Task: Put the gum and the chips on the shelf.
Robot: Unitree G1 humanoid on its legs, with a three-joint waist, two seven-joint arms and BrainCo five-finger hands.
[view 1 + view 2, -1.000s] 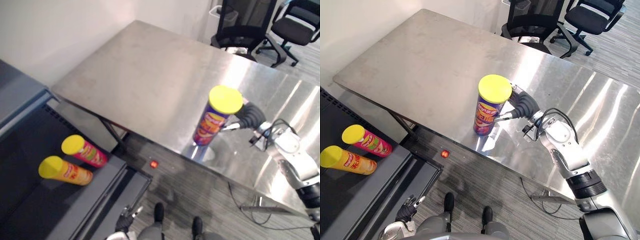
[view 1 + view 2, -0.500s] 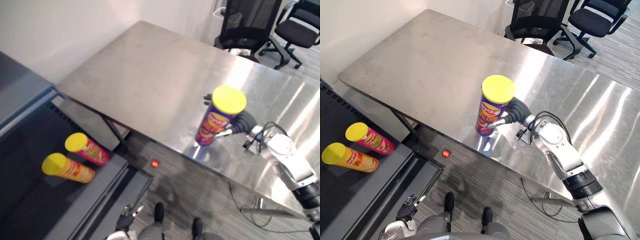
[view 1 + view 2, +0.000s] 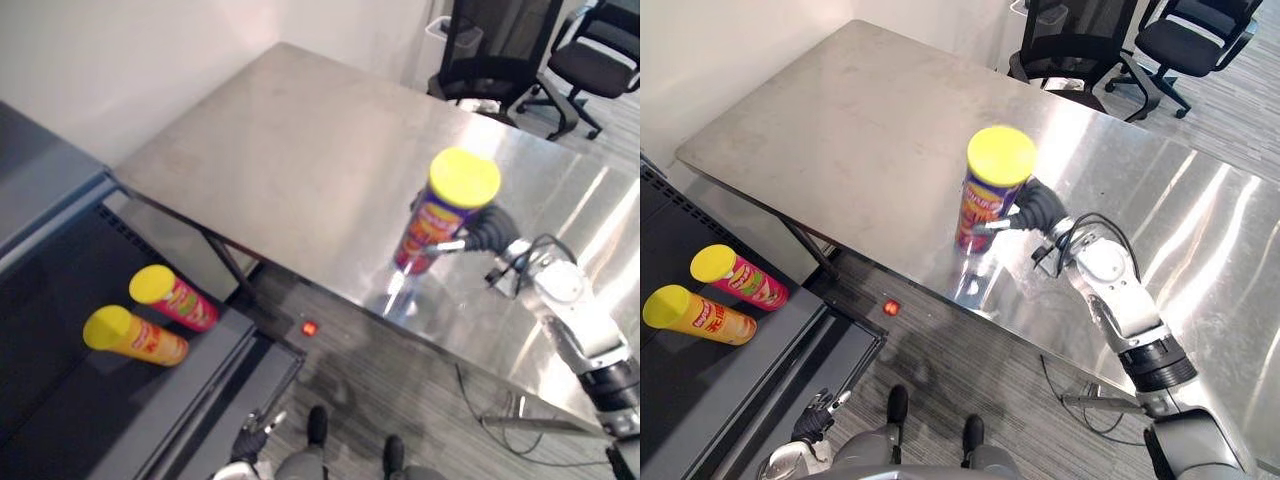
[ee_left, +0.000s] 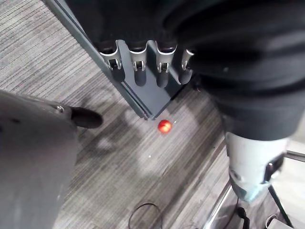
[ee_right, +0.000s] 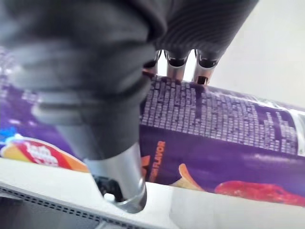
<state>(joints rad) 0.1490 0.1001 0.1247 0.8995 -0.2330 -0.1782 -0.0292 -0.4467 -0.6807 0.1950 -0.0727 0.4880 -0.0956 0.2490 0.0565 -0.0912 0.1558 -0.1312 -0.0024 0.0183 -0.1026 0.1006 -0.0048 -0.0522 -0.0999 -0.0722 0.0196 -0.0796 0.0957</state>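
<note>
- Our right hand is wrapped round the tall purple chips can with the yellow lid, fingers on one side and thumb on the other, over the near part of the brushed steel table. We cannot tell whether its base is clear of the steel.
- For this step we judge it best to keep the can upright, grip it firmly at the middle, and carry it past the table edge toward the dark shelf, low at our left.
- Our left hand hangs near the floor, fingers straight and relaxed.
- A pink can and an orange can, both yellow-lidded, stand on the shelf and take room there.
- A small red ball lies on the floor; black office chairs stand behind the table.
</note>
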